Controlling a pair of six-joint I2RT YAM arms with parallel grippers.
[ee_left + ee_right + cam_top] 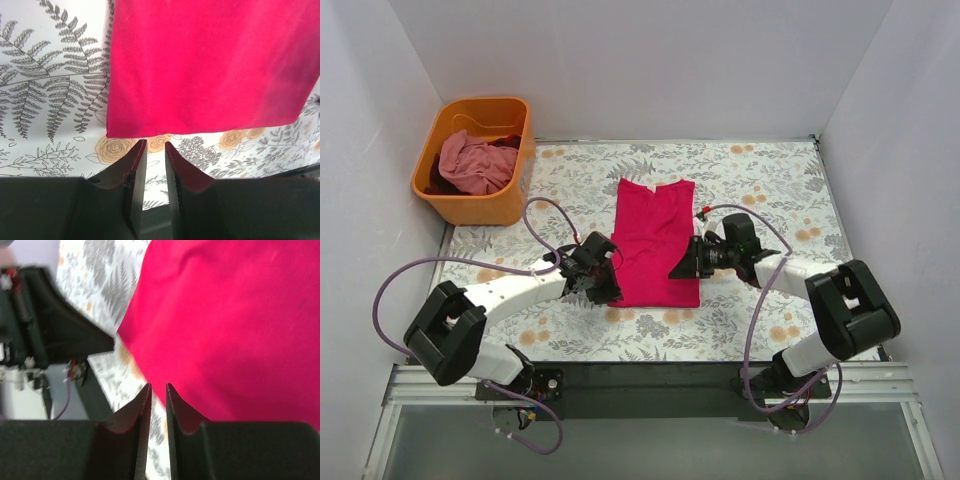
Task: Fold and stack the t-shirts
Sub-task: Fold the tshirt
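A vivid crimson-pink t-shirt [655, 240] lies flat on the floral table, folded into a narrow upright rectangle with its neck at the far end. My left gripper [611, 277] sits at the shirt's near left corner, jaws a narrow gap apart and empty; in the left wrist view its tips [155, 144] stop just short of the shirt's hem [210, 65]. My right gripper [680, 266] is at the near right edge, jaws also narrowly apart and empty [158, 386], over the shirt [235, 325]. A paler pink t-shirt [470, 162] lies crumpled in the basket.
An orange plastic basket [516, 125] stands at the far left corner, holding the pale shirt and some dark clothes. White walls enclose the table on three sides. The floral tablecloth [770, 190] shows right of the shirt.
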